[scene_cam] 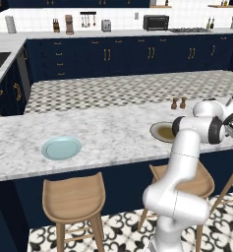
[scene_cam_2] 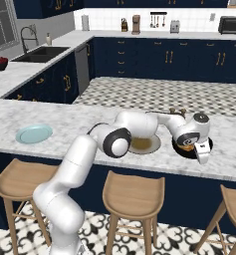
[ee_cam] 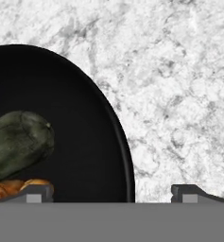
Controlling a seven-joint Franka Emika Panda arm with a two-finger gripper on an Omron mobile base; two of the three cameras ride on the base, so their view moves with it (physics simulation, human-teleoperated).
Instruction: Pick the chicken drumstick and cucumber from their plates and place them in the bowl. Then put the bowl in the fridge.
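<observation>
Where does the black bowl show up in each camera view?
Left base view: I can't make it out; the arm covers the counter right of the brown-centred plate.
Right base view: the bowl is at centre right on the marble counter, mostly behind the arm's wrist.
Hand view: it covers the left half, holding the cucumber and drumstick.
Shared landmark: the marble counter.

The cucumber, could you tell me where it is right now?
In the hand view the cucumber lies inside the black bowl, at the left, right beside the chicken drumstick.
</observation>
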